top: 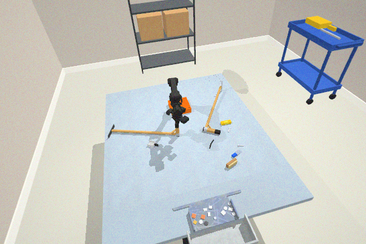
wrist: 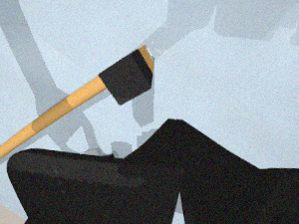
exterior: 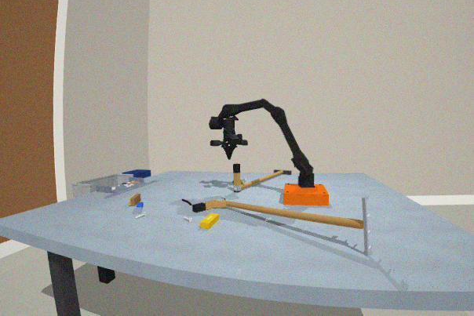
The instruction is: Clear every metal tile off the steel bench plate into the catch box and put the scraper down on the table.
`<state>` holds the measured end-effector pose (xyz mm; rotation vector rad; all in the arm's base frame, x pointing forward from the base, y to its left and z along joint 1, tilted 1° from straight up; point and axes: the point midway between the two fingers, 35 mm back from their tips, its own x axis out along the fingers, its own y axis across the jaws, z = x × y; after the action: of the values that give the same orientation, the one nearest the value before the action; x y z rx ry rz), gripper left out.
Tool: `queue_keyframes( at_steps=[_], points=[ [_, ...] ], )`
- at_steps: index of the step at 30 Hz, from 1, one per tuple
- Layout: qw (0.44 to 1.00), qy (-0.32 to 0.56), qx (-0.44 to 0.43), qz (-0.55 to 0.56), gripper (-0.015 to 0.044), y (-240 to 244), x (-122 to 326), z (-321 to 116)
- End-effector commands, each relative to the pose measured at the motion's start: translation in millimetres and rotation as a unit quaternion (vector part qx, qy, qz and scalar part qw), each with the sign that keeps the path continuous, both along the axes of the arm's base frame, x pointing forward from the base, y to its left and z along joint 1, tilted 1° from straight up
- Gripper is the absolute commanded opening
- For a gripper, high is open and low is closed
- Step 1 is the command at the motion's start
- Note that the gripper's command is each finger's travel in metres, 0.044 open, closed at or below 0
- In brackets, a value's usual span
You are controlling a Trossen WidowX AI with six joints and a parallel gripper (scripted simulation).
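Note:
My gripper [top: 177,119] [exterior: 229,157] [wrist: 173,126] is shut and empty, above the table near the upright black-capped grip [exterior: 236,176] [wrist: 127,79] of a long wooden-handled tool [top: 142,132] [exterior: 262,179] [wrist: 85,93]. That tool lies with its dark flat head [top: 111,131] [exterior: 282,172] to the left in the top view; it looks like the scraper. A second long-handled tool [top: 214,106] [exterior: 294,214] has a thin grey toothed head [exterior: 365,227]. Several white, orange, yellow and dark tiles [top: 202,217] lie on the steel plate [top: 219,204]. The catch box [top: 252,230] [exterior: 83,189] adjoins its far end.
A grey rail [top: 182,207] crosses the plate's near end. A yellow block [top: 226,122] [exterior: 209,221], a wooden block [top: 231,163] [exterior: 134,199], a blue piece [top: 234,155], screws and a black curved strip [top: 211,143] lie around. A small white-and-black item [top: 153,144] lies near the left tool.

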<state>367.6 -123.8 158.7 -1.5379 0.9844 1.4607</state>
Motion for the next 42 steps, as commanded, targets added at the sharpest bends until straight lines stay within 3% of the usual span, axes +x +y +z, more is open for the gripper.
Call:
queue_keyframes(
  at_steps=[1, 42],
  points=[
    [0.999, 0.001, -0.001, -0.038, 0.0000, -19.6, -12.1, 0.0],
    [0.937, 0.007, 0.006, -0.349, 0.0000, -145.7, -151.6, -1.1]
  ],
)
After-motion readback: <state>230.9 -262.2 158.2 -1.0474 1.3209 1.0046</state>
